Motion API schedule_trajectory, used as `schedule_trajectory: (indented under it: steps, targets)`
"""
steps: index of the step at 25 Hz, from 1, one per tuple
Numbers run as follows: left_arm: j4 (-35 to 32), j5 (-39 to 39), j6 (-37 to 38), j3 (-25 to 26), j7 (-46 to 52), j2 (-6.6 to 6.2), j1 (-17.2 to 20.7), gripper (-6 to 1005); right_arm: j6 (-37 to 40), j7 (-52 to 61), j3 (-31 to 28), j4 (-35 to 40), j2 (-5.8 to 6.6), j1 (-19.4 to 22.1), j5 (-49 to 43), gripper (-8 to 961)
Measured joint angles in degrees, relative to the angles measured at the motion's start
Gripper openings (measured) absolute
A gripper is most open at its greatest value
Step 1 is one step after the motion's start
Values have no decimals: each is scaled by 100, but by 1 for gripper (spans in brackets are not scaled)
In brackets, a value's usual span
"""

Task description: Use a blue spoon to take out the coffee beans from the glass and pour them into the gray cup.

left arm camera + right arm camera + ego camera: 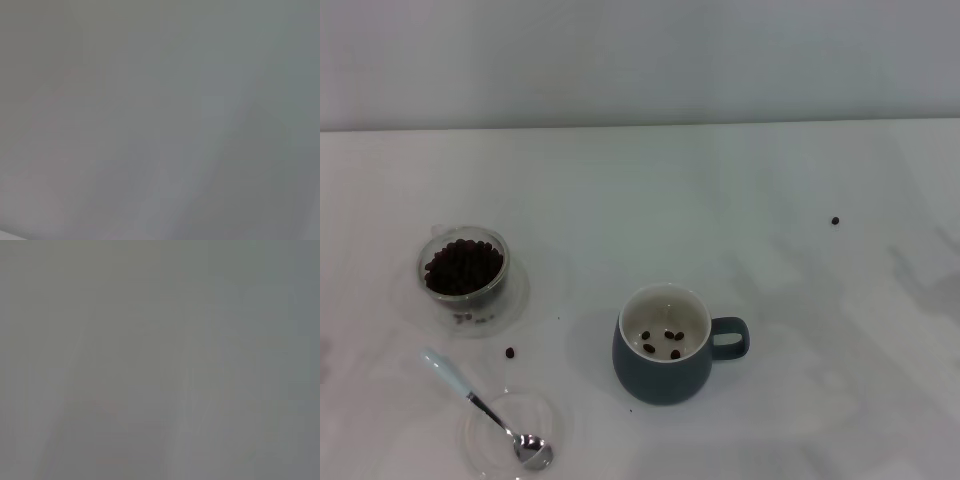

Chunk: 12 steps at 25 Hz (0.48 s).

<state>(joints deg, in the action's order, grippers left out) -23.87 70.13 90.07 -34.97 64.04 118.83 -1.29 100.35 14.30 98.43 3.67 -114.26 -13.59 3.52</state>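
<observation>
Both wrist views blank grey; grippers unseen, jaws can't tell. Glossy gray cup [663, 357] holds 5 coffee beans [660, 342].

Both wrist views give only a featureless grey blur, so nothing in them can be made out; neither gripper appears in any view. The shallow glass dish [512, 432] under the blue spoon [485, 410] is cut by the head view's lower edge; the specks beside the glass [465, 268] are too small to identify.

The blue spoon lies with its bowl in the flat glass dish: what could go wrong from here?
The blue spoon has only its thin handle free, so a grasp may slip or drag the glass dish. The glass looks nearly full of coffee beans, so scooping may spill more; strays already lie beside it.
</observation>
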Motion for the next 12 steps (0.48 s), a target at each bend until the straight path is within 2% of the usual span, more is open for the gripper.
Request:
schedule_trajectory:
  steps: [5,12]
  targets:
    - [35,3,-96,272,-332,-8,39,574,-27,-30,0,2,-45,-50,0,726]
    - [42,-44,-519,731,-1053,-14,-186,574,-37,-21,14,95,-79,-70,-15,726]
